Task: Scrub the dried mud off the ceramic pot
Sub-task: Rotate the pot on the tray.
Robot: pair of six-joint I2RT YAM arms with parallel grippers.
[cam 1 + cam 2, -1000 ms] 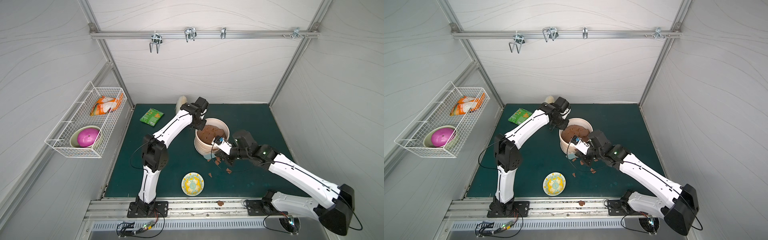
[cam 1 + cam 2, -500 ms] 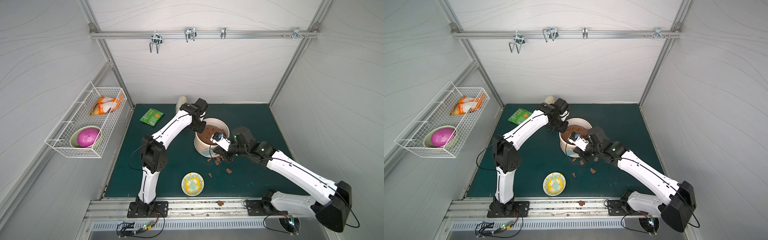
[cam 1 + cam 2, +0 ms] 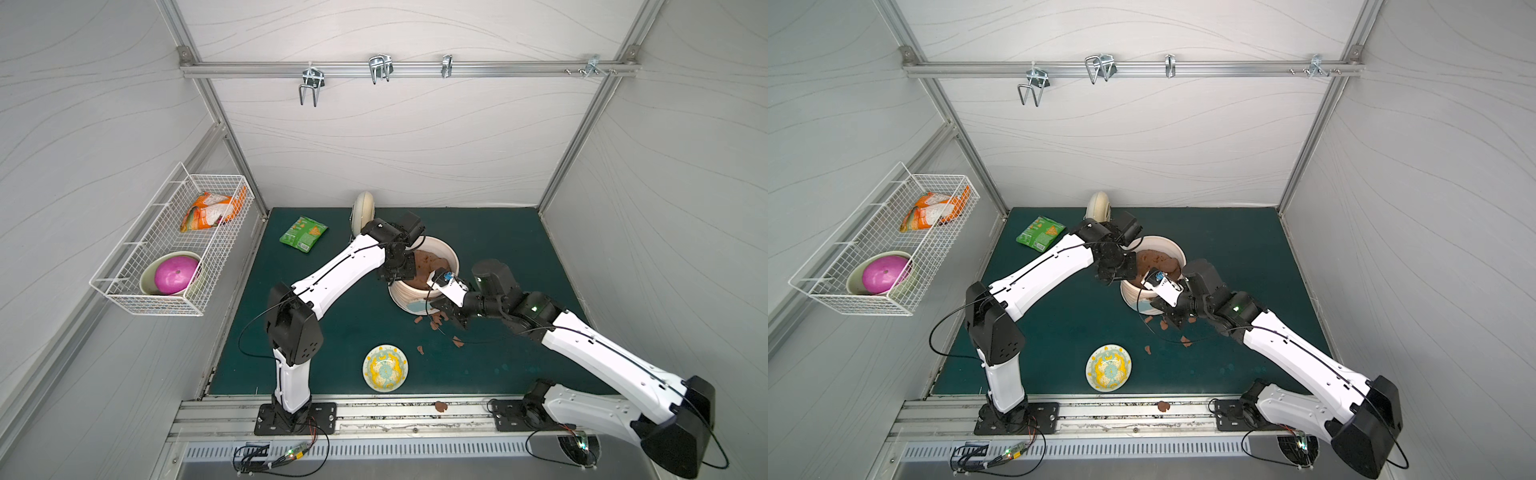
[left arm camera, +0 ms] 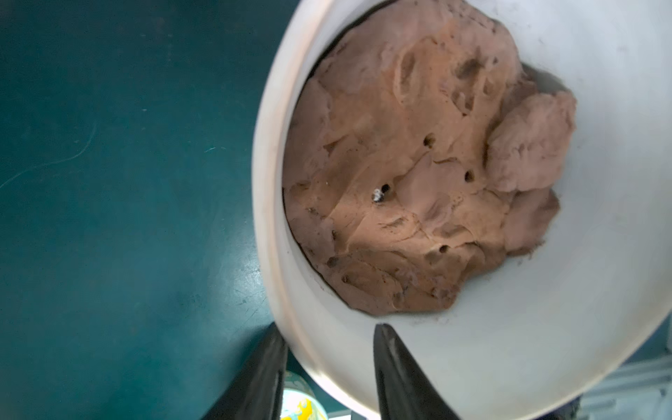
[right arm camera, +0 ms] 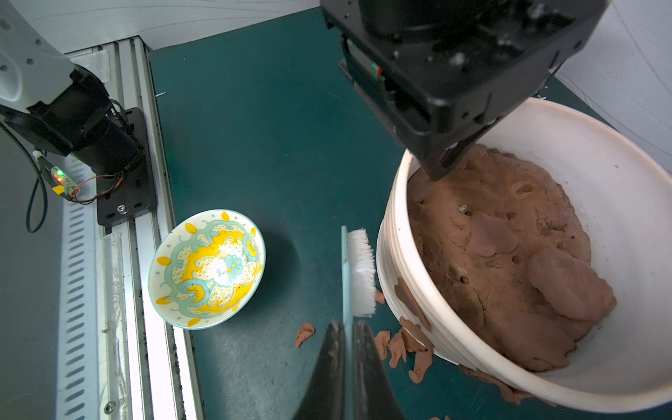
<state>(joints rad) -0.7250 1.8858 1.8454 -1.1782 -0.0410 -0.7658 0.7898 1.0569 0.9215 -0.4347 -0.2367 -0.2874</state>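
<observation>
Cream ceramic pot [image 5: 394, 254] sits mid-worktop, nearer the back edge. Left gripper [image 4: 327, 327] jaws pinch its rim. Right gripper [image 5: 348, 338] jaws clamp the brush [image 5: 360, 269], bristles against the wall. Press firmly and stroke down across the dried mud [image 5: 409, 298] while bracing the rim.

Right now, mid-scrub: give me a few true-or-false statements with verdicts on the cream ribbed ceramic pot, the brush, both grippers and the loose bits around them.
1. The right gripper is shut on a pale-blue-handled brush with white bristles. True.
2. The bristles point away from the cream ribbed ceramic pot. False: they face its outer wall.
3. Both fingers of the left gripper are inside the pot. False: one is inside the rim, one outside.
4. Reddish-brown dried mud flakes lie on the green mat at the pot's base. True.
5. The small yellow-patterned dish stands inside the pot. False: it sits on the mat, apart from the pot.
</observation>
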